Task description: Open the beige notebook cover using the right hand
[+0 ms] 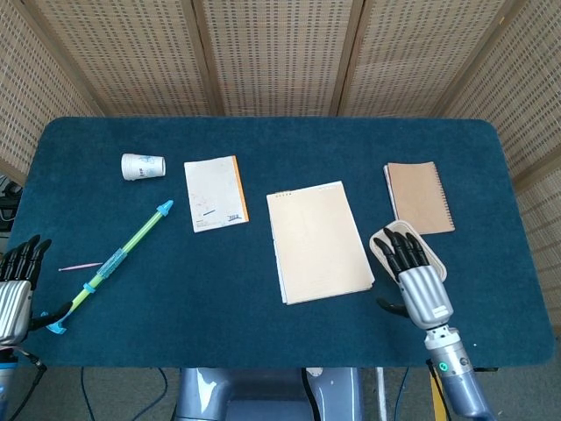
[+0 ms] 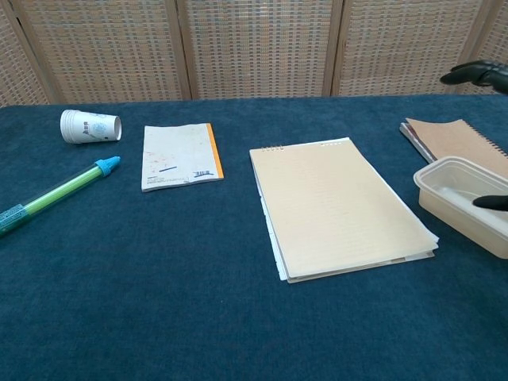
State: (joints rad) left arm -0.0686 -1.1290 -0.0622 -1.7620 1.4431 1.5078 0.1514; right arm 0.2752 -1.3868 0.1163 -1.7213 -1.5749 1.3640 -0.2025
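The beige notebook (image 1: pixel 317 243) lies closed in the middle of the blue table, its spiral binding along the far edge; the chest view shows it too (image 2: pixel 341 205). My right hand (image 1: pixel 419 279) hovers just right of the notebook's near right corner, over the plastic container, fingers stretched out and holding nothing. In the chest view only its dark fingertips (image 2: pixel 476 74) and thumb tip show at the right edge. My left hand (image 1: pixel 16 281) rests at the table's near left edge, fingers extended and empty.
A clear plastic container (image 2: pixel 460 194) sits right of the notebook, partly under my right hand. Behind it lies a brown spiral notebook (image 1: pixel 419 197). To the left are a white notepad (image 1: pixel 215 193), a tipped paper cup (image 1: pixel 143 166), a long green-blue toy tube and a thin pink stick (image 1: pixel 81 265).
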